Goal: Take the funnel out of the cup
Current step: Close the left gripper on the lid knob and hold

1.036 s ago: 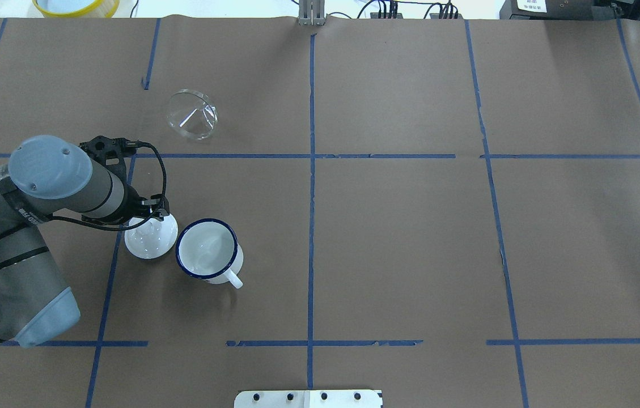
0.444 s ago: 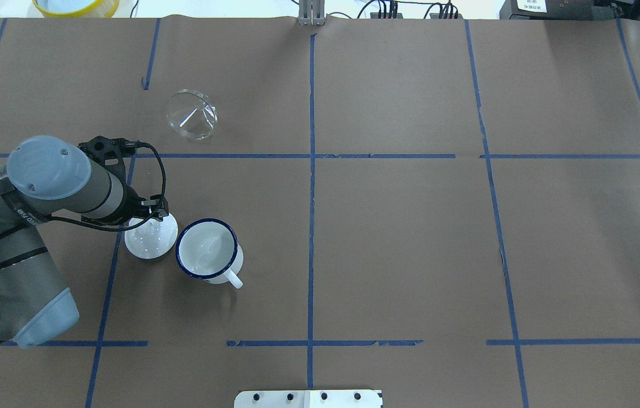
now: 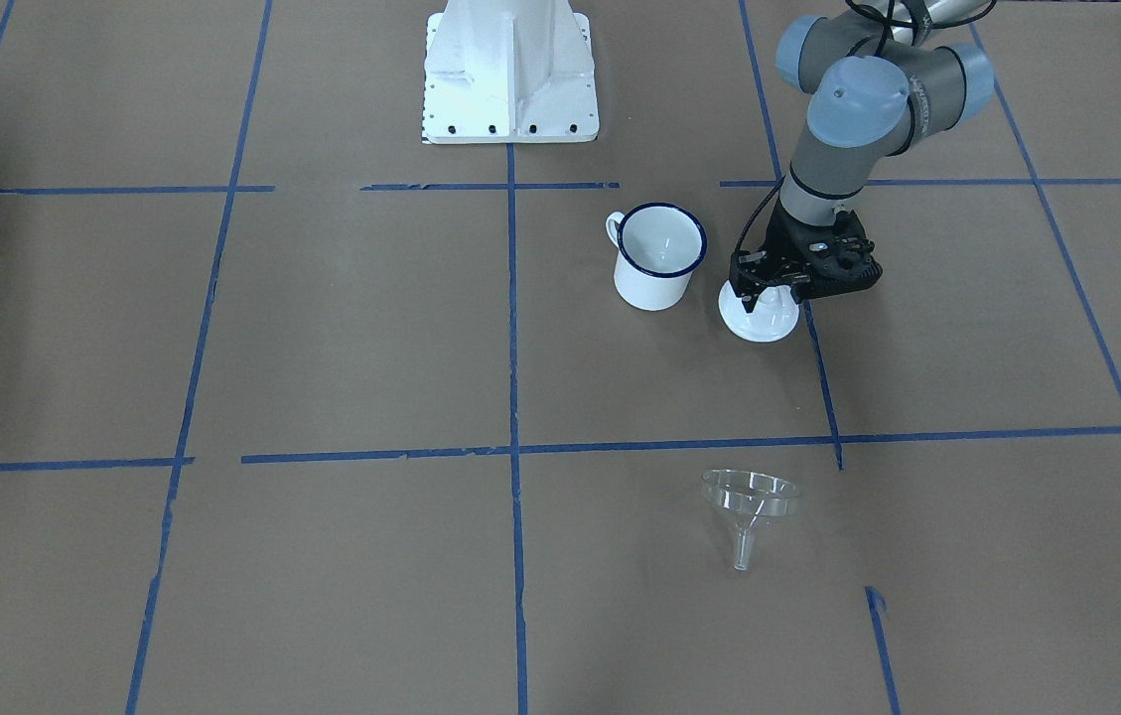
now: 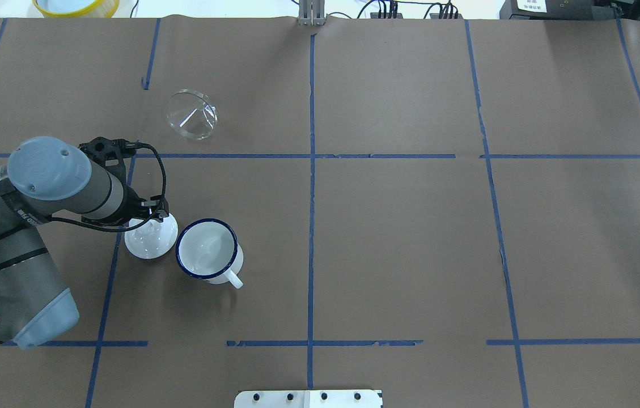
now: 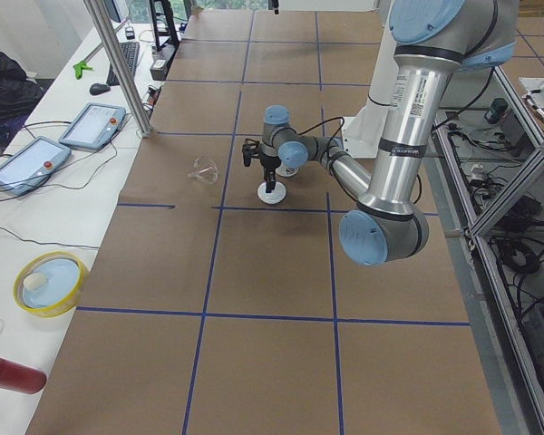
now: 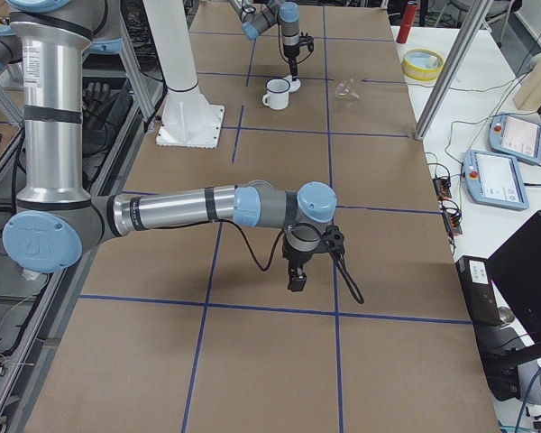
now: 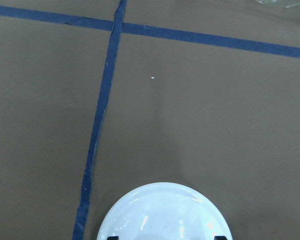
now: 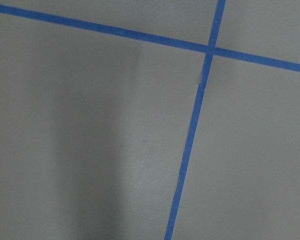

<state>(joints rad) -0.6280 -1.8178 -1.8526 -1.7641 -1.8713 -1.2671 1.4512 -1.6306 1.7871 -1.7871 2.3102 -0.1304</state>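
The clear funnel (image 4: 192, 115) lies on its side on the brown paper, away from the cup; it also shows in the front view (image 3: 749, 506). The white cup (image 4: 209, 252) with a blue rim stands upright and empty (image 3: 659, 258). My left gripper (image 3: 769, 293) hangs right over a round white lid (image 4: 149, 241) that rests on the table beside the cup. In the left wrist view its fingertips stand wide apart at the lid's (image 7: 165, 215) near edge, so it is open. My right gripper (image 6: 298, 280) shows in the exterior right view and at the top edge of the left view, far from these things; I cannot tell whether it is open or shut.
Blue tape lines cross the brown paper. The robot's white base plate (image 3: 510, 70) is behind the cup. A yellow-rimmed bowl (image 4: 76, 5) sits beyond the table's far left edge.
The left arm shifts only very slightly over the lid. The funnel, cup and lid have not moved.
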